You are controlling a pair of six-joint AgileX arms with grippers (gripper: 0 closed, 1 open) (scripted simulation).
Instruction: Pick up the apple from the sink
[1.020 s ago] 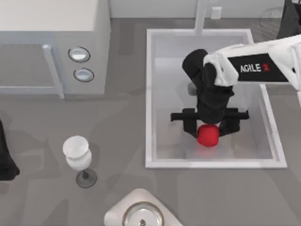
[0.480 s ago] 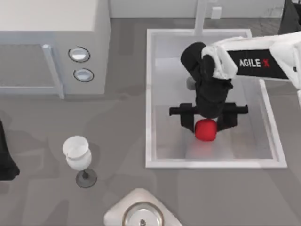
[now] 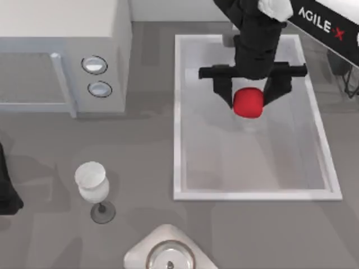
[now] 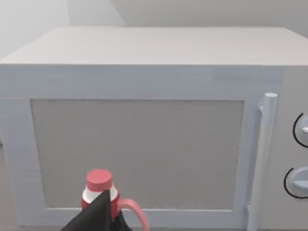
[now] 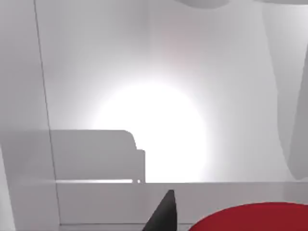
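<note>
Your right gripper (image 3: 248, 96) has the apple (image 3: 248, 103) pinched between its two fingers (image 3: 224, 92), one finger on each side of the fruit, closed down to the apple's width. The apple sits just under the wrist and pokes out past the fingertips toward the near edge of the sink (image 3: 178, 117). It looks lifted clear of the basin floor: a faint shadow lies on the pale bottom below it, apart from the fruit, so you can judge the pick as done or nearly done.

Why held this way: the fingers straddle the apple across its widest part, which suits a round matte ball. A grip lower or higher would let it squirt out. The arm comes in from above so the fingers clear the raised white rim.

Orientation: the apple is close to a ball, slightly blocky, no stem to see, so you get no real long axis and no pointing direction. From above it reads a little wider across the fingers than along them.

In the right wrist view the apple (image 5: 255, 217) shows as a red curve beside one dark fingertip (image 5: 163, 214), basin wall behind.

Your left arm is parked off to the left side of the bench (image 3: 140, 151), facing the microwave (image 4: 144, 120); its fingers' state can't be told.
</note>
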